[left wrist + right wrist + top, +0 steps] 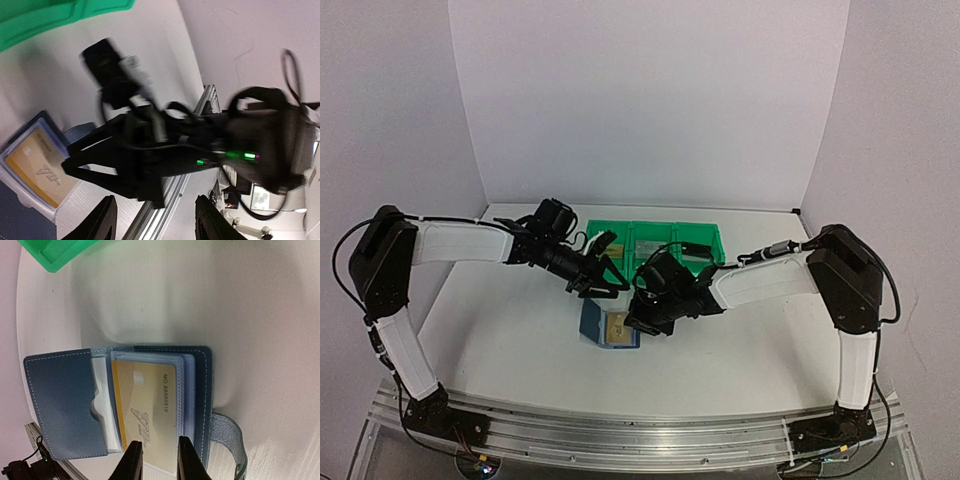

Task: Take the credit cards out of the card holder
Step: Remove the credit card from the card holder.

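Blue folding card holder (65, 405) open on white tabletop (225, 305), tan-gold plastic credit card (145, 400) inside, right tool (159, 447) parted over it, left tool (155, 212) spread, green plastic bins (650, 238) by white wall (650, 100)

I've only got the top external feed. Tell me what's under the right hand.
Observer: The card holder lies open, with a tan-gold card face-up inside it.
Operator: Give me the right hand's state.
Observer: The right hand is narrowly open, its fingers over the card's near edge. I cannot tell whether they touch it.
Operator: Now the left hand.
Observer: The left hand is half open with nothing between its fingers.
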Controlling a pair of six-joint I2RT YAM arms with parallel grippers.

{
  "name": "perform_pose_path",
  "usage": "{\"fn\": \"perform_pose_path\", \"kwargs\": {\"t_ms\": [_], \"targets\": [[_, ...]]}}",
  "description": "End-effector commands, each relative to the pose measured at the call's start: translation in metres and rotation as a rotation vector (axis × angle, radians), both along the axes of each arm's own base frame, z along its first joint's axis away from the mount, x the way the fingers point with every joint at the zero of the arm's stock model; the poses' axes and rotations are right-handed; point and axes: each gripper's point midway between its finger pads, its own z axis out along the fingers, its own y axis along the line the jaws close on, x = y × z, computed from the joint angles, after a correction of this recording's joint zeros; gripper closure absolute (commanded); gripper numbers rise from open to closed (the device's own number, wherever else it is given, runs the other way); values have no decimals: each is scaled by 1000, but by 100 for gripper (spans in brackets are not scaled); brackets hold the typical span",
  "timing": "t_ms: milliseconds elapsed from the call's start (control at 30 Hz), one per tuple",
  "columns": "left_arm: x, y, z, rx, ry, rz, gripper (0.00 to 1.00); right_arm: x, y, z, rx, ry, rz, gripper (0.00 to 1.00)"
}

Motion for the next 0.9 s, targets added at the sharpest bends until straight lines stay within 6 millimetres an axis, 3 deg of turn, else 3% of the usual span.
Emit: {"fn": "perform_pose_path", "kwargs": {"t_ms": [0, 233, 367, 533, 700, 867], "targets": [[-3, 9, -70, 99, 262, 60, 49, 8, 3, 2, 13, 7, -21, 78], [-9, 19, -103, 147, 338, 97, 55, 1, -1, -19, -14, 49, -7, 78], [-2, 30, -124, 200, 370, 146, 59, -4, -9, -28, -33, 68, -20, 78], [12, 39, -134, 259, 256, 162, 58, -5, -11, -33, -38, 80, -21, 79], [10, 39, -152, 270, 246, 148, 55, -10, -11, -40, -29, 103, -23, 79], [10, 34, -158, 242, 245, 138, 60, -15, -10, -46, -7, 129, -20, 80]]}}
